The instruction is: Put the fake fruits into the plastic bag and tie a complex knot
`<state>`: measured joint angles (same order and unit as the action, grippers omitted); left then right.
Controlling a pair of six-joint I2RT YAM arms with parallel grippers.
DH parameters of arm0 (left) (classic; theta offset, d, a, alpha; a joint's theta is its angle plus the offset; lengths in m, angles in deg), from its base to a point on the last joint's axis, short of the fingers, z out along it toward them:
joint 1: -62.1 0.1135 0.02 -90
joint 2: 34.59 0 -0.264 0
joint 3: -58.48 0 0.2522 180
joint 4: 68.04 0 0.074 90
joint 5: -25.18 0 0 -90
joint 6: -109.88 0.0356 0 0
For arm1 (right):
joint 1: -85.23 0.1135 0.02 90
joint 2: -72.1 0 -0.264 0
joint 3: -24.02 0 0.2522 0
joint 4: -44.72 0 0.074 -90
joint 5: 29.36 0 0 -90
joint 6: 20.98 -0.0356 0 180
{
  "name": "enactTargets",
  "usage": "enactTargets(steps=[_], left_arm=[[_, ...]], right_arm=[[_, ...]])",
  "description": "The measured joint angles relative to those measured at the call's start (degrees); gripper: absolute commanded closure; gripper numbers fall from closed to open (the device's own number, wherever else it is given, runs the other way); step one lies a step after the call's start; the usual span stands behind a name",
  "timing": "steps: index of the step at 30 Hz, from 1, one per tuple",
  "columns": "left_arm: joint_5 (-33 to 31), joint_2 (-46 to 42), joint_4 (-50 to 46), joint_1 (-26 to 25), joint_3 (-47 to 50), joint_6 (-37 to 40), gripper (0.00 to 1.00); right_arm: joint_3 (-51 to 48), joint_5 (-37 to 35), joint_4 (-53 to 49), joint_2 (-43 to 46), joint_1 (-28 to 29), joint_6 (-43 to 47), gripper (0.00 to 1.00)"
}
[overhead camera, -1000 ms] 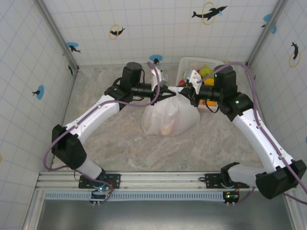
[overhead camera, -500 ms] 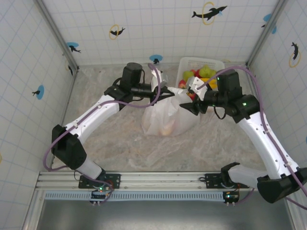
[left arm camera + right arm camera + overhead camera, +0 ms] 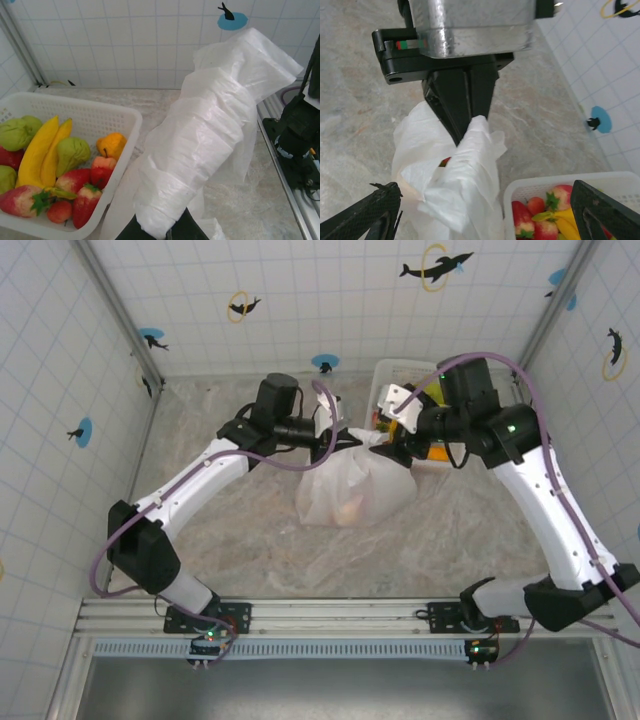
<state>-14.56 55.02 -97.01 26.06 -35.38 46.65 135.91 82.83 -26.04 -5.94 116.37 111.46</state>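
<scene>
A top view of a marbled table (image 3: 250, 540) inside tiled walls is given, with two robot arms reaching from the lower edge towards the centre. The plastic bag (image 3: 355, 488) is seen just above the middle of the frame, its translucent white body resting on the table and an orange shape showing faintly through its wall. The bag's bunched top is pulled up between the two wrists.

The left gripper (image 3: 346, 436) is pressed together on a twisted handle of the bag. In the left wrist view the handle (image 3: 210, 135) is seen rising from the closed black fingertips (image 3: 172, 231) at the bottom centre to the upper right.

The right gripper (image 3: 388, 438) is spread wide. In the right wrist view its two black fingers (image 3: 375, 212) are set at the lower corners, with the bag's crumpled top (image 3: 462, 172) between them; whether they touch it cannot be told. The left gripper (image 3: 462, 122) is shown there at upper centre, pinching the plastic.

A white lattice basket (image 3: 125, 112) is placed at the lower left of the left wrist view, just beside the bag. The fake fruits (image 3: 60, 170) are heaped in it: a banana, green pears, an orange, an apple and strawberries.
</scene>
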Motion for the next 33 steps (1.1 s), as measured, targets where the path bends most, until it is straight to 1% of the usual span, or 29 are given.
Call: enactTargets(steps=[3, 7, 10, 13, 15, 17, 19, 21, 22, 26, 28, 29, 31, 33], left_arm=[[-0.5, -0.2, -0.7, 0.0, 0.0, 1.7, 1.00], [-1.4, -0.9, -1.1, -0.2, 0.0, 4.9, 1.00], [-2.0, -1.2, -1.1, -0.4, 0.0, 6.8, 1.00], [-2.4, -1.3, -1.1, -0.4, 0.0, 8.0, 1.00], [-2.7, -1.3, -1.1, -0.4, 0.0, 8.5, 1.00], [-3.0, -1.3, -1.1, -0.4, 0.0, 9.1, 1.00], [-3.0, -1.3, -1.4, -0.4, 0.0, 9.3, 1.00], [-3.0, -1.5, -1.8, -0.4, 0.0, 9.3, 0.96], [-3.2, -1.7, -2.0, -0.4, 0.0, 9.3, 0.93], [-4.9, -3.3, -1.0, -0.4, 1.3, 8.6, 0.65], [-6.0, -5.0, -0.2, -0.4, 2.8, 8.0, 0.53], [-6.6, -6.1, 0.3, -0.4, 3.8, 7.6, 0.48], [-8.2, -8.7, 1.3, -0.4, 6.0, 7.1, 0.41], [-10.3, -11.2, 2.3, -0.4, 8.2, 6.3, 0.38]], right_arm=[[1.9, 0.0, -2.3, -3.0, 0.9, 1.1, 0.24], [4.8, 0.0, -4.7, -6.3, 1.2, 2.3, 0.38], [5.6, -0.2, -5.8, -7.4, 1.5, 3.0, 0.45], [5.6, -0.2, -6.4, -8.0, 2.0, 3.4, 0.55], [5.6, -0.1, -6.6, -8.5, 2.3, 3.6, 0.65], [5.7, 0.0, -6.8, -8.9, 2.7, 3.4, 0.78], [5.7, -0.1, -6.9, -9.0, 2.9, 3.5, 0.88], [5.7, -0.3, -6.7, -9.0, 2.9, 3.6, 0.97], [5.7, -0.3, -6.5, -9.0, 2.9, 3.4, 1.00], [4.8, 0.0, -5.3, -8.7, 3.0, 2.8, 1.00], [3.2, 0.0, -4.3, -8.0, 3.0, 2.3, 1.00], [2.1, 0.0, -3.7, -7.5, 3.0, 1.9, 1.00], [-0.2, 0.2, -1.7, -6.3, 3.0, 1.0, 1.00], [-2.2, 0.5, -0.1, -5.0, 3.0, 0.1, 1.00]])
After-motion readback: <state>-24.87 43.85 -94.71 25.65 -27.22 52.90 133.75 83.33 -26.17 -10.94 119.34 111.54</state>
